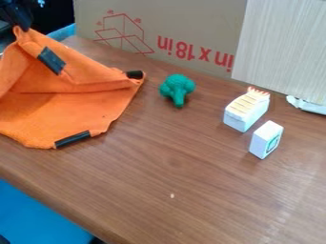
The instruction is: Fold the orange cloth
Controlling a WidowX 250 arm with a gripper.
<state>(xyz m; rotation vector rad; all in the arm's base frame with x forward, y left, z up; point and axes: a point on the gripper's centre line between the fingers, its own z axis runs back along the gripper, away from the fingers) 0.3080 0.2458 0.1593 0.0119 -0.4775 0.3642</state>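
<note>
Brown, wood-patterned desk (191, 167) runs slantwise across the camera view, and behind it stand a cardboard panel (185, 24) with red printing upside down and, to its right, a pale panel (280, 47) with fine stripes. At the lower left, beyond the edge of the desk, there is a bright blue surface (38, 214).

In the top left corner of this same view is the black tool (23, 26), and it is closed on one raised corner of the orange cloth (70, 107). From this pinched point the cloth goes down in a slope, with loose folds, and its lower part lies on the left side of the desk. It carries a dark patch (52, 60) near the raised corner, one black tab at the right corner and another along the lower edge.

To the right of the cloth, apart from it, a green toy broccoli (178, 88) (quite a small tree, I would say) lies on the desk. Farther right are a white block with a tan striped top (247, 109) and, near it, a smaller white block (266, 139).
</note>
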